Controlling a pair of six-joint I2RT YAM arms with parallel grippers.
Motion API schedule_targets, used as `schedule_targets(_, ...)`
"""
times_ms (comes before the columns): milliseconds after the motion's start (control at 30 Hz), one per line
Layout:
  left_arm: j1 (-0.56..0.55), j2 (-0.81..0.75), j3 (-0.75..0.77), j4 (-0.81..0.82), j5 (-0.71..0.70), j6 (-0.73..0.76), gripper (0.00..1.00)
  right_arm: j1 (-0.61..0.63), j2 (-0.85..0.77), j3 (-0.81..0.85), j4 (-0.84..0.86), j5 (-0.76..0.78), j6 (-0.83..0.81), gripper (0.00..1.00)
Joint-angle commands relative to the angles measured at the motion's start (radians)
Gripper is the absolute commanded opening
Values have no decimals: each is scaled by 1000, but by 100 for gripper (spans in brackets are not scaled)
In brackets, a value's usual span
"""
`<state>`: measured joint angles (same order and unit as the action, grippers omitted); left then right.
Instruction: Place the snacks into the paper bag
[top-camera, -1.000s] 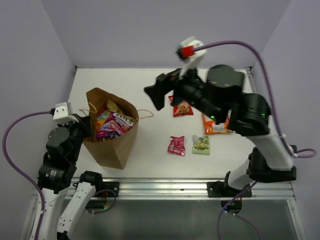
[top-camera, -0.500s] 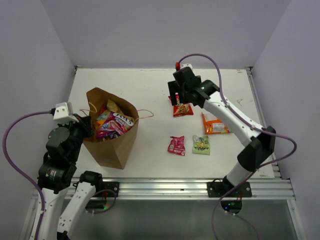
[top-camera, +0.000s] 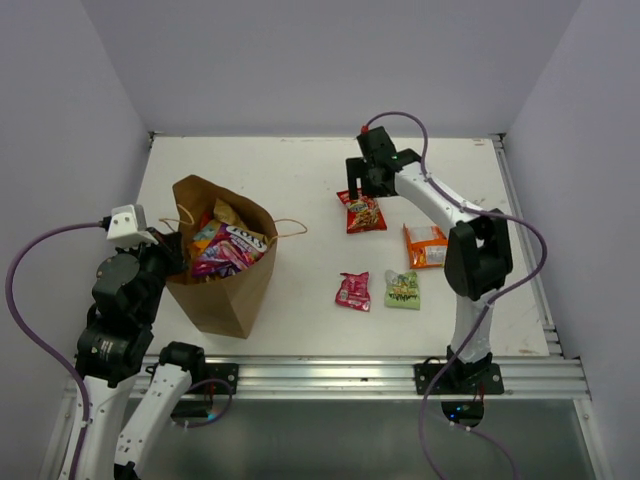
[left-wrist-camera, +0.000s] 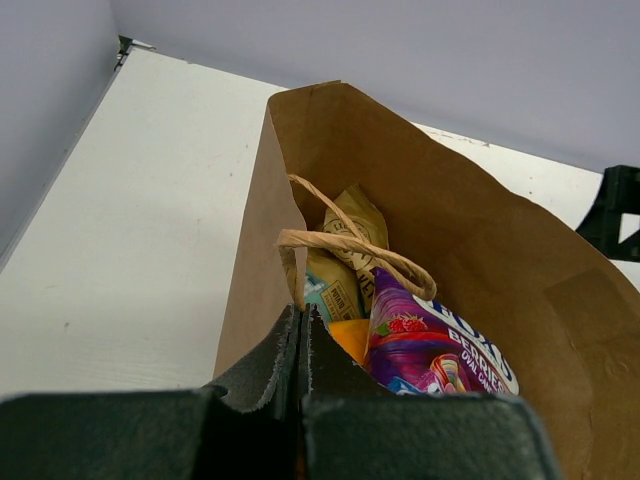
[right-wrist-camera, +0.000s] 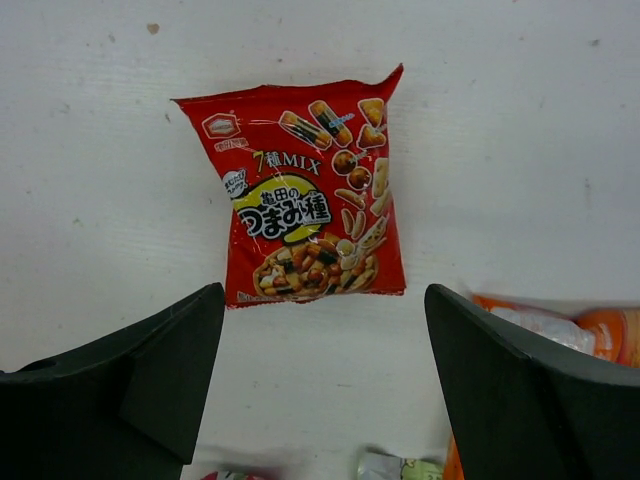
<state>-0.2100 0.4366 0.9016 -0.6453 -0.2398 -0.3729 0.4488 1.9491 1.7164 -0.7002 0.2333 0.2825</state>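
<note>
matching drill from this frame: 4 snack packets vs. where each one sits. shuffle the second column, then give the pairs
1. red packet
2. pink packet
3. purple packet
4. orange packet

a. inside the paper bag
b. just left of the green packet
c. loose packet farthest back on the table
d. rightmost loose packet

Pairs: 1-c, 2-b, 3-a, 4-d
</note>
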Motion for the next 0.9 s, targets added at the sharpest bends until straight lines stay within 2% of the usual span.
schedule_targets(0,-2,14,0,50,-9,26,0,-13,91,43,44,-66,-17,84)
schedule_targets(267,-2,21,6,44,-23,34,0,-42,223,63,53,-71,-20,83)
schedule_targets(333,-2,24,10,42,-23,37,0,-50,258,68,54,-80,-20,79)
schedule_targets(367,-2,24,13,44,-23,38,0,-53,267,74,53,-91,-23,76)
schedule_targets(400,-2,25,14,44,-23,37,0,-55,274,74,53,-91,-26,66)
schedule_targets(467,-2,25,16,41,-26,38,0,-55,277,69,53,-100,-29,54)
schedule_targets(533,-2,25,16,41,-24,38,0,-56,260,63,47,-112,-34,22)
schedule_targets(567,-2,27,14,42,-24,38,0,-55,226,46,50,-104,-34,9)
schedule_targets(600,-2,27,16,44,-23,38,0,-53,202,34,54,-83,-37,0)
schedule_targets(767,-2,24,14,47,-13,32,0,-10,-63,15,24,-16,-91,0)
schedule_targets(833,-2,24,13,52,-9,31,0,45,-145,54,-10,21,-103,0)
schedule_targets(867,-2,24,10,53,-6,31,0,66,-171,131,-30,30,-111,0)
